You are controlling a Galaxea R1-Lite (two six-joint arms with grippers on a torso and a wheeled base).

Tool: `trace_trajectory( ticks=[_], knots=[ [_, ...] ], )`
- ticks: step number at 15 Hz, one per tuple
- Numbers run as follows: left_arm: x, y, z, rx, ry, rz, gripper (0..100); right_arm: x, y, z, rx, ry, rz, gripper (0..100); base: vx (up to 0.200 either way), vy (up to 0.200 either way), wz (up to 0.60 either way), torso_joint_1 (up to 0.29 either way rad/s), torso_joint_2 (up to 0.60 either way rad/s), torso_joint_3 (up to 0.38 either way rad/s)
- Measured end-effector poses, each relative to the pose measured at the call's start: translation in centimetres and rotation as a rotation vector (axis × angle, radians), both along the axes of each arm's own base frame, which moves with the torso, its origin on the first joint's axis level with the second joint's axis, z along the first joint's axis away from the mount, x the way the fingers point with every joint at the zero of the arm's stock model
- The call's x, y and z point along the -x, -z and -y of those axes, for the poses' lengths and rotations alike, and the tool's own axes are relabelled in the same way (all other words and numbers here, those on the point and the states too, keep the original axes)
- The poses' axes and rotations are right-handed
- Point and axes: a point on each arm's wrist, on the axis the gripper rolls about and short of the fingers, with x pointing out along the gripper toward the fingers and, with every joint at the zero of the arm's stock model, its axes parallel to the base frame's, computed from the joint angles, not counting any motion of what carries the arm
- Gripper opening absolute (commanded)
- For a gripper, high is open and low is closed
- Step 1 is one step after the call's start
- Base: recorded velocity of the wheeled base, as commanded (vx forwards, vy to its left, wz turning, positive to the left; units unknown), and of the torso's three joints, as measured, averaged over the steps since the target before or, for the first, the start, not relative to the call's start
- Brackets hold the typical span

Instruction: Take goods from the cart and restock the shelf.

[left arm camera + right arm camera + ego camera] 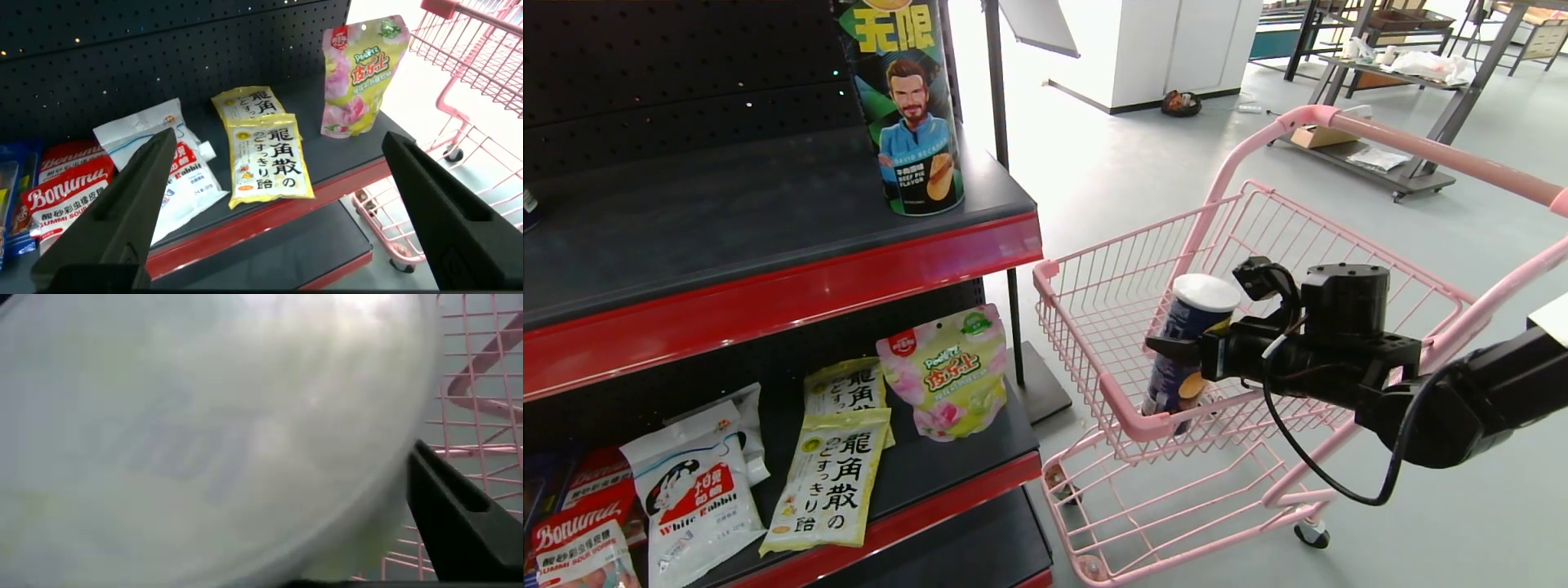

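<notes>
Right end effector (1186, 349): inside the pink cart (1134, 426), open around the blue can (1194, 318) from the side, not pinching it.
Finger height: just below the can's white lid (1205, 292); most of the can's body is below the end effector.
Can attitude: near upright, lid end up. Its base is hidden behind the cart's front rim, so I cannot tell whether it rests on the basket floor.
Right wrist view: lid (204, 433) right against the camera; one dark finger (458, 514) beside it, pink cart wire beyond.
Left end effector (278, 137): spread wide, holding nothing, facing the lower shelf (327, 192).
Ahead of left end effector: two overlapping yellow bags (268, 159) between the fingers' lines; white bag (139, 131) and red bags (69, 184) toward one finger; a pink-green pouch (359, 73) toward the other, leaning on the back panel.
Upper shelf (727, 204): a tall can (915, 114) upright near its front corner, well apart from the right end effector and higher.
</notes>
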Motion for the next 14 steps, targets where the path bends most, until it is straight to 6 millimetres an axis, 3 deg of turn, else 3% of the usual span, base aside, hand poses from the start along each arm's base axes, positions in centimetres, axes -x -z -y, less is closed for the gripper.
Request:
trace_trajectory(
  ticks=[1, 9, 12, 14],
  knots=[
    [0.0, 0.0, 0.0, 0.000, 0.000, 0.000, 100, -0.4, 0.2, -0.1, 0.000, 0.000, -0.001, 0, 0.000, 0.000, 0.00, 0.000, 0.00, 0.000],
    [0.0, 0.0, 0.0, 0.000, 0.000, 0.000, 100, -1.8, 0.2, -0.7, -0.024, 0.001, 0.011, 0, 0.000, 0.000, 0.00, 0.000, 0.00, 0.000],
    [0.0, 0.0, 0.0, 0.000, 0.000, 0.000, 100, -1.9, -2.4, -0.5, -0.043, 0.005, 0.077, 0, 0.000, 0.000, 0.00, 0.000, 0.00, 0.000],
    [0.0, 0.0, 0.0, 0.000, 0.000, 0.000, 100, -1.5, -5.8, -0.2, -0.058, 0.008, 0.138, 0, 0.000, 0.000, 0.00, 0.000, 0.00, 0.000]
  ],
)
